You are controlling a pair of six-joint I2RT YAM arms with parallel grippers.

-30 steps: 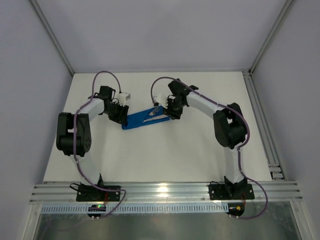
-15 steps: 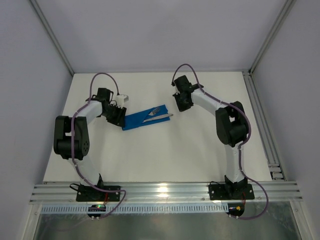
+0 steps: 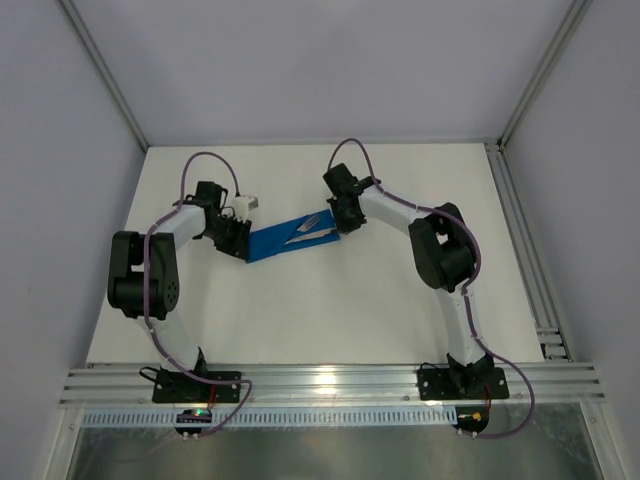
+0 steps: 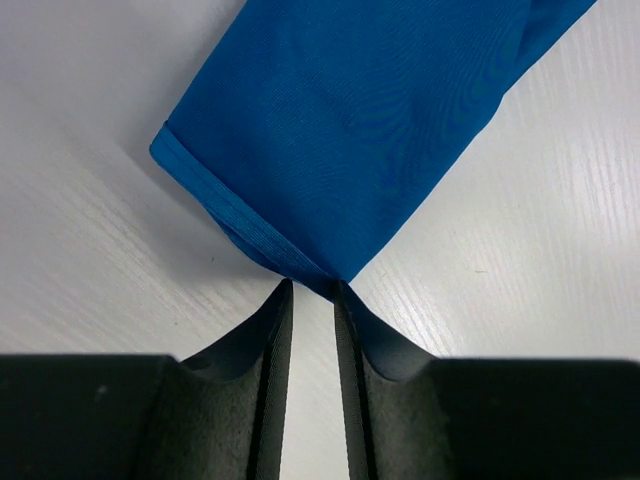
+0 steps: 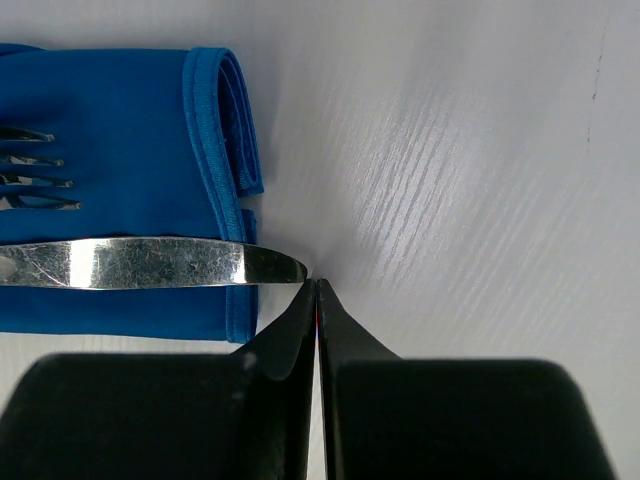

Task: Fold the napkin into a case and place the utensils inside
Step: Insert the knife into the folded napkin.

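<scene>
The bright blue napkin (image 3: 283,241) lies folded into a narrow case on the white table. The fork (image 5: 30,170) rests on it, tines showing. Beside the fork lies the knife (image 5: 150,263), its rounded end sticking out past the case's hemmed edge (image 5: 215,120). My right gripper (image 5: 318,285) is shut and empty, its tip right beside the knife's end; from above it (image 3: 340,224) sits at the case's right end. My left gripper (image 4: 312,287) is at the case's left end (image 3: 243,248), jaws a narrow gap apart, with the cloth's corner (image 4: 320,150) just at the fingertips.
Aluminium frame rails (image 3: 545,250) run along the table's right side and near edge. Grey enclosure walls stand on the left, right and back. Purple cables (image 3: 205,160) loop above both forearms.
The right gripper shut, let the napkin's right end lie flat, pulled back to the right, then returned to the knife's end. The left jaws have narrowed at the napkin's left corner.
</scene>
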